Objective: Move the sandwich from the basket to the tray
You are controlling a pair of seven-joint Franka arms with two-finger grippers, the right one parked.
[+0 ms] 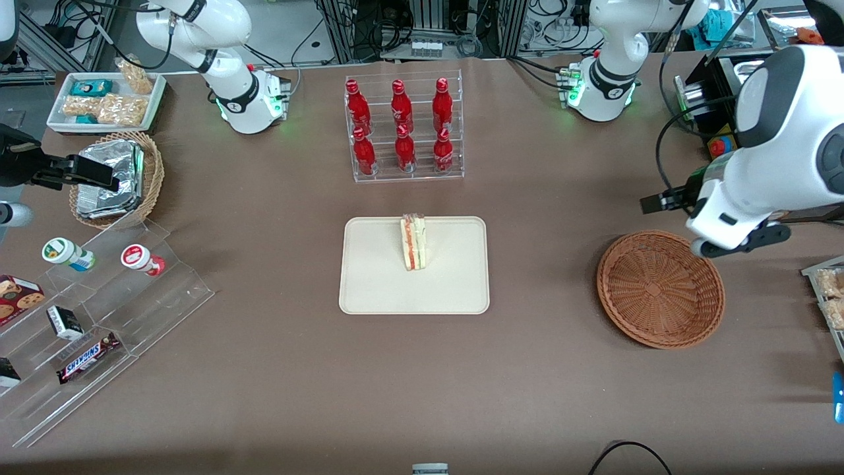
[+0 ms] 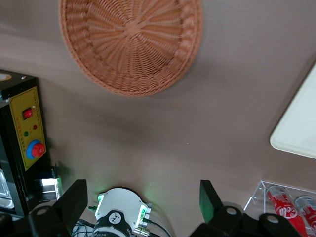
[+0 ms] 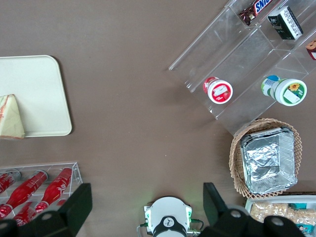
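Observation:
The sandwich (image 1: 414,242) stands on its edge on the cream tray (image 1: 376,277), near the tray's rim nearest the bottle rack; the parked arm's wrist view also catches the sandwich (image 3: 11,117) on the tray (image 3: 34,89). The reddish-brown basket (image 1: 659,288) lies empty toward the working arm's end of the table. My gripper (image 1: 654,202) hangs raised in the air high above the basket's rim that is farther from the front camera. It is open and holds nothing. The left wrist view shows the gripper (image 2: 140,200) spread wide, the basket (image 2: 131,42) and a corner of the tray (image 2: 301,128).
A clear rack of red bottles (image 1: 403,128) stands farther from the front camera than the tray. A black control box with a red button (image 2: 24,128) sits beside the working arm's base (image 2: 121,215). Acrylic steps with snacks (image 1: 99,310) and a tan basket of foil packets (image 1: 115,178) lie toward the parked arm's end.

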